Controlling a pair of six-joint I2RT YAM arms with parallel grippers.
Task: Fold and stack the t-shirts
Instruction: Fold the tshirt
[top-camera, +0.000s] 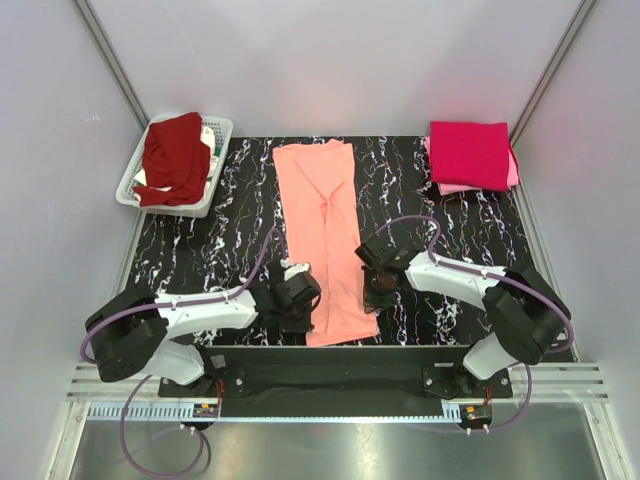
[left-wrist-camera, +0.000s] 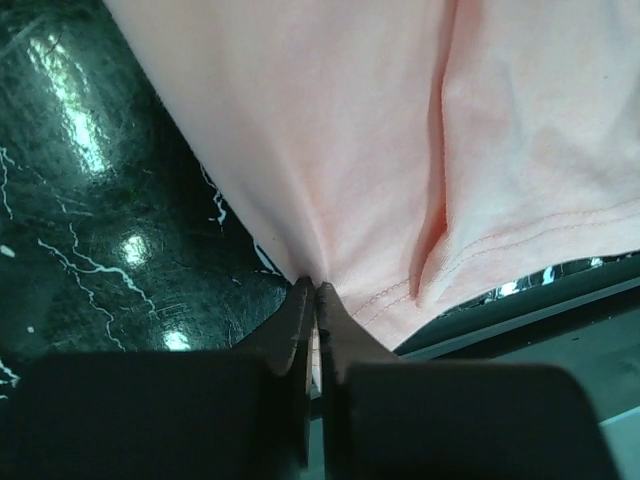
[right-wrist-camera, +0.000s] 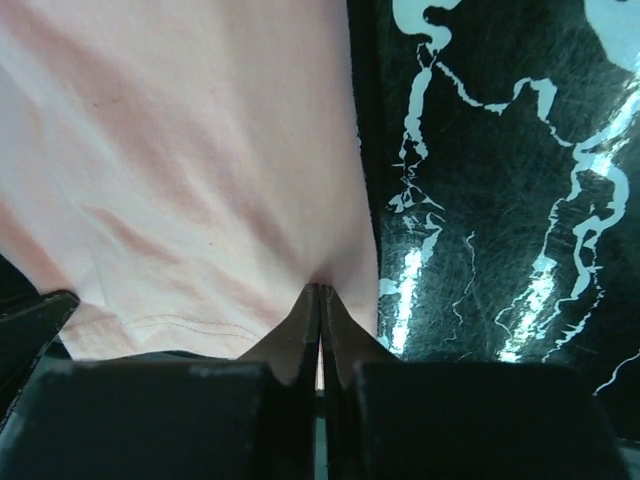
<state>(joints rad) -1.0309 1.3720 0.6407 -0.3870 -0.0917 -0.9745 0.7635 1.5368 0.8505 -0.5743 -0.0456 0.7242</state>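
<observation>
**Far-left corner.** The basket (top-camera: 216, 178) holds the dark maroon t-shirt (top-camera: 172, 160), unfolded.

**Left tool** (left-wrist-camera: 315, 292). Closed, gripping the hem of the salmon t-shirt (top-camera: 322, 225) at its near-left corner. This shirt lies as a long strip down the middle of the tabletop (top-camera: 220, 250), from the far edge to the near edge.

**Right tool** (right-wrist-camera: 320, 292). Closed, gripping the right side edge of the same shirt close to the near edge.

**Hazards.**
1. Each tool pinches only a narrow margin of cloth at the fingertips. A quick lift could pull one side free, and the fold would land skewed.
2. A lengthwise crease runs close to the left grip. If carried into the fold, it would probably set as a ridge.
3. Unequal travel of the two tools would twist the strip.
4. The glossy tabletop may let the far end slide instead of holding, so the ends would not meet.

**Far-right corner.** The crimson t-shirt (top-camera: 470, 153) lies folded on the light pink t-shirt (top-camera: 455, 188). A crooked fold would likely sit unevenly on this stack.
</observation>
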